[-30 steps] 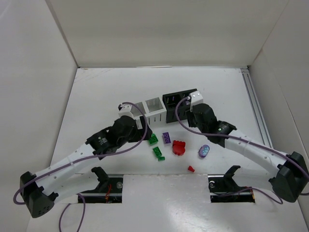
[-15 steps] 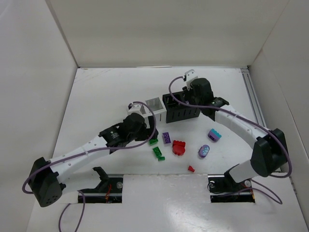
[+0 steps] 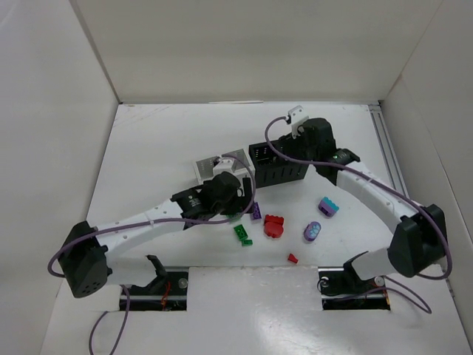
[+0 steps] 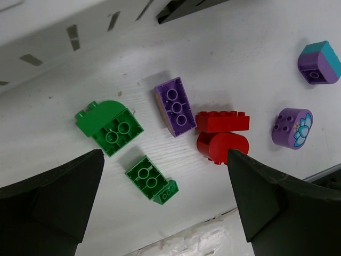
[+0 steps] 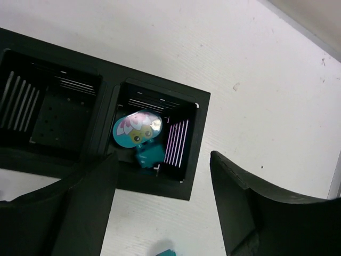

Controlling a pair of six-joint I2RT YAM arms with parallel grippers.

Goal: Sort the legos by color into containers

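Right wrist: right gripper (image 5: 162,160) jaws apart, empty, over black slotted two-cell plastic bin (image 5: 198,144). Teal flower-printed plastic brick (image 5: 136,128) sits in its end cell. Lift straight up, clear of the bin walls. Left gripper (image 4: 164,154), spread wide, hovers near the bin over green arched studded brick (image 4: 109,128).

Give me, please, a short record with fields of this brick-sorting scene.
left gripper: open, over two green plastic bricks
right gripper: open, over the black slotted two-compartment bin
black bin contents: teal round plastic piece in one compartment, nothing seen in the other
white slotted bin: beside the black bin, partly hidden by the left arm
loose: purple plastic brick, red plastic bricks
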